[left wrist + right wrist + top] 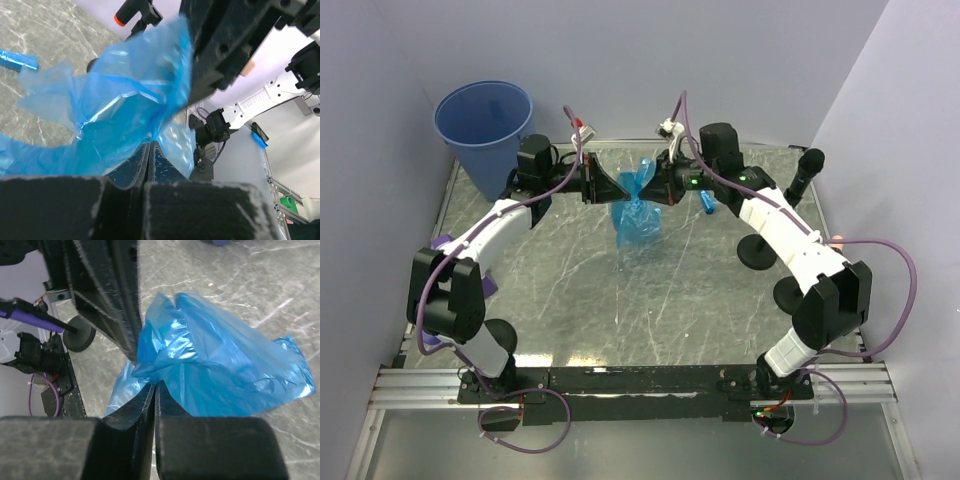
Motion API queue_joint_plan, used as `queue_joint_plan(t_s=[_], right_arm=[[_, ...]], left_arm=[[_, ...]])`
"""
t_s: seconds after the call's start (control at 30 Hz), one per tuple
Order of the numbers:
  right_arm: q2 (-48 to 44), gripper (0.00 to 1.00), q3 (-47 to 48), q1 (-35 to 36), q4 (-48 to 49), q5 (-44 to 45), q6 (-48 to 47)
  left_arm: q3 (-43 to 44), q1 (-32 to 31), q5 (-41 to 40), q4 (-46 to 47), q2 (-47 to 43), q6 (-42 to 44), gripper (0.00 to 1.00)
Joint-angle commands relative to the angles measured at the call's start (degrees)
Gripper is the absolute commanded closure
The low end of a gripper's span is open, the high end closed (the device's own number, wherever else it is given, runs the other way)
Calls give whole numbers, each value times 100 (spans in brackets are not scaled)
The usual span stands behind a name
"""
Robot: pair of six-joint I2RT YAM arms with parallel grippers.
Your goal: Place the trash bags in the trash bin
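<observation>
The left tool [623, 185] and right tool [656, 184] both clench the trash bag [638, 212]; the trash bin [483, 125] stands far-left, nearest the left arm.

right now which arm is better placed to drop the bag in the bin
Left. The trash bin stands at the far left, close to the left gripper, which is shut on the trash bag. The right gripper pinches it too but is farther from the bin.
</observation>
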Motion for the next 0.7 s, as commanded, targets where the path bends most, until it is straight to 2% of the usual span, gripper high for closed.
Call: queue_joint_plan(t_s=[0.0,0.17,0.47,0.67], right_arm=[[-335,96,19,-294,172,-119,-1],[-564,98,-236,-523,-13,-14,-229],[-871,99,-421,-532,-259,224,-642],[-968,100,-385,-532,-488,1295,-853]], left_arm=[[37,9,-62,-325,-347,444,99],[11,115,-194,-441,-426,551,99],[10,194,-151,-572,-444,682,99],[37,229,-265,-889,-540,1070,99]])
